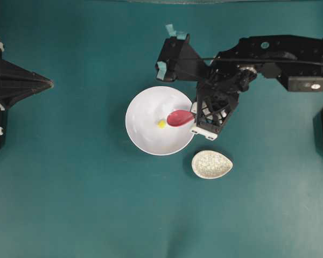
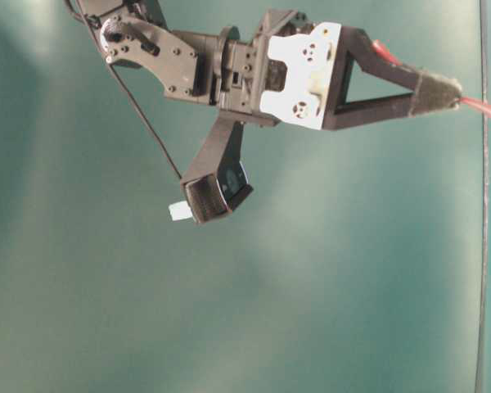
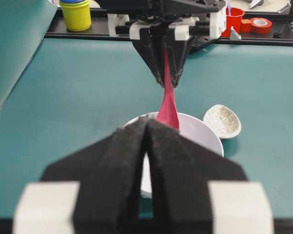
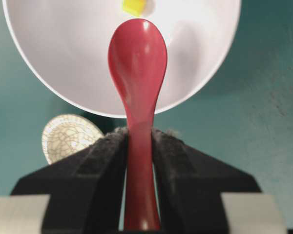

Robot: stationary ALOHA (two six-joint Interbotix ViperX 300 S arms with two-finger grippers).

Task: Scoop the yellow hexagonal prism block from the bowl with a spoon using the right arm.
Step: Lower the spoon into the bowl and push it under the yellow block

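The white bowl (image 1: 137, 110) (image 4: 63, 58) sits mid-table with the tiny yellow hexagonal prism block (image 1: 161, 123) (image 4: 134, 7) near its centre. My right gripper (image 1: 194, 116) (image 4: 139, 134) is at the bowl's right rim, shut on the handle of the pink-red spoon (image 1: 180, 117) (image 4: 137, 53). The oval scoop reaches into the bowl, its tip just short of the block. In the table-level view the gripper (image 2: 442, 92) holds the spoon (image 2: 487, 106) above the table. My left gripper (image 1: 49, 83) (image 3: 147, 122) rests at the far left, shut and empty, facing the bowl (image 3: 205, 134).
A speckled cream egg-shaped spoon rest (image 1: 212, 164) (image 3: 223, 121) lies just right of the bowl's near side. Beyond the table's right edge stand a yellow cup (image 3: 75, 13), a red cup (image 3: 233, 19) and a red tape roll (image 3: 260, 23).
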